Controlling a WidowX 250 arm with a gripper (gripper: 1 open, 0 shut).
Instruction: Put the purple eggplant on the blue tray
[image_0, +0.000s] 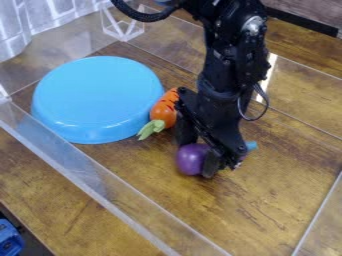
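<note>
The purple eggplant (195, 158) lies on the wooden table right of the blue tray, its fat end toward the camera and its teal stem cap (250, 147) poking out to the right. My black gripper (207, 158) stands straight down over it, fingers on either side of the eggplant; whether they press on it cannot be told. The blue tray (91, 96) is a round light-blue dish at the left, nothing on it, about a hand's width from the eggplant.
An orange carrot (162, 110) with a green top lies against the tray's right rim, between tray and gripper. Clear plastic walls (94, 185) run along the front and left of the table. A dark cable (258, 100) loops beside the arm.
</note>
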